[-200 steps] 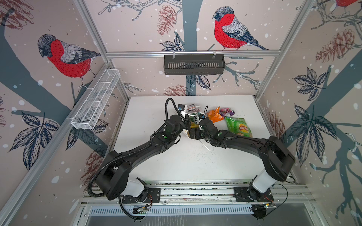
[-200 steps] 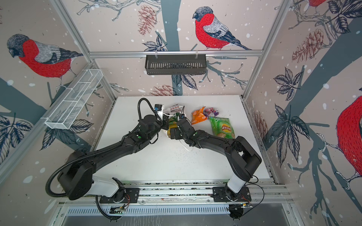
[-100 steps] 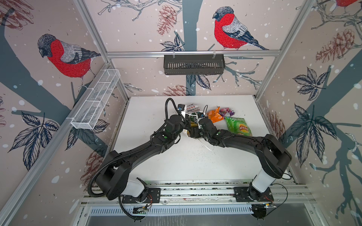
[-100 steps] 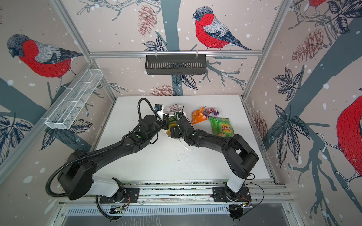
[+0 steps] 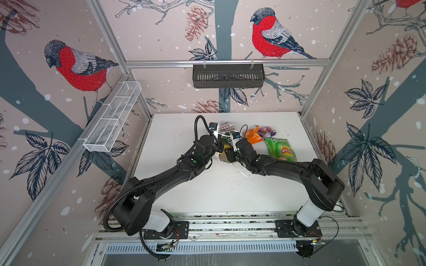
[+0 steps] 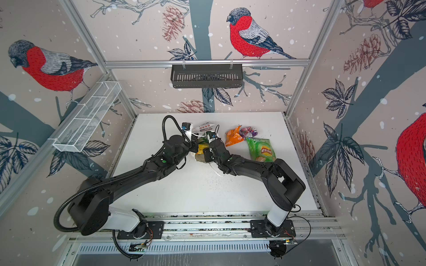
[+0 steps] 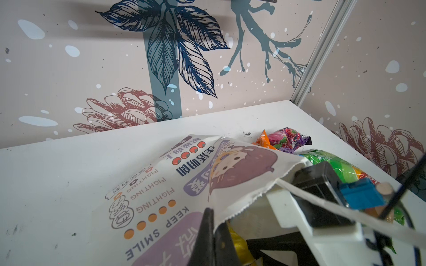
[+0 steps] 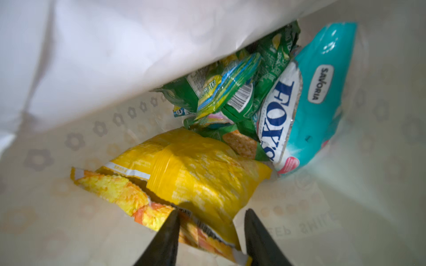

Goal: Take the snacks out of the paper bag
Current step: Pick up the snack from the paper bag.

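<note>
The white paper bag (image 5: 227,127) (image 6: 204,127) lies on its side at the table's back middle, cartoon girl face up (image 7: 242,165). My left gripper (image 7: 213,221) is shut on the bag's upper rim and holds the mouth up. My right gripper (image 8: 212,211) reaches inside the bag. Its jaws stand part open, astride the torn end of a yellow packet (image 8: 196,175). Deeper in the bag lie a teal packet (image 8: 322,103) and green packets (image 8: 230,92). Outside, right of the bag, lie an orange packet (image 5: 252,135), a purple packet (image 5: 266,131) and a green Lay's bag (image 5: 280,149).
A black basket (image 5: 228,76) hangs on the back wall and a white wire shelf (image 5: 113,119) on the left wall. The white table (image 5: 207,188) has walls on three sides. Both arms meet at the bag's mouth, with the right wrist camera (image 7: 322,195) close to my left gripper.
The right gripper's jaws have narrowed from wide open around the yellow packet's end. The left gripper stays on the bag's rim, unmoved.
</note>
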